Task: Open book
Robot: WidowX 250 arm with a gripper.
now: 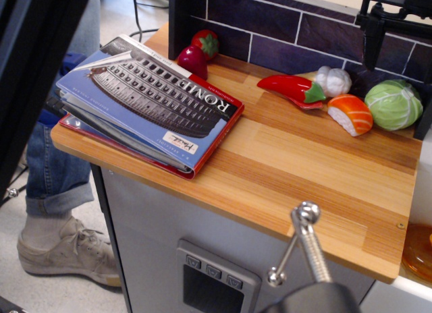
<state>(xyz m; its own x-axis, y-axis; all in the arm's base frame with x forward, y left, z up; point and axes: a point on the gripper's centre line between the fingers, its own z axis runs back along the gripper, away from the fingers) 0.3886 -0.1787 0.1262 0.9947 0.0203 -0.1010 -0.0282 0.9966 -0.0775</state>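
Observation:
The book [152, 100] lies shut, cover up, on the left end of the wooden counter [304, 171]. It is large and thin, with a blue cover, a grey Colosseum photo, white "ROME" lettering, a small white label and red edging. Its pages fan slightly at the left end, which overhangs the counter's edge. My gripper [291, 244] shows at the top right of the view, in front of the tiled wall and well to the right of the book. It is black.
Toy food lies along the back: a strawberry [206, 43] and a dark red vegetable [192, 62] behind the book, then a red pepper [290, 89], garlic [334, 80], salmon sushi [351, 114] and a cabbage [393, 104]. A purple tiled wall [270, 23] backs the counter. A person's leg [57, 158] stands at the left.

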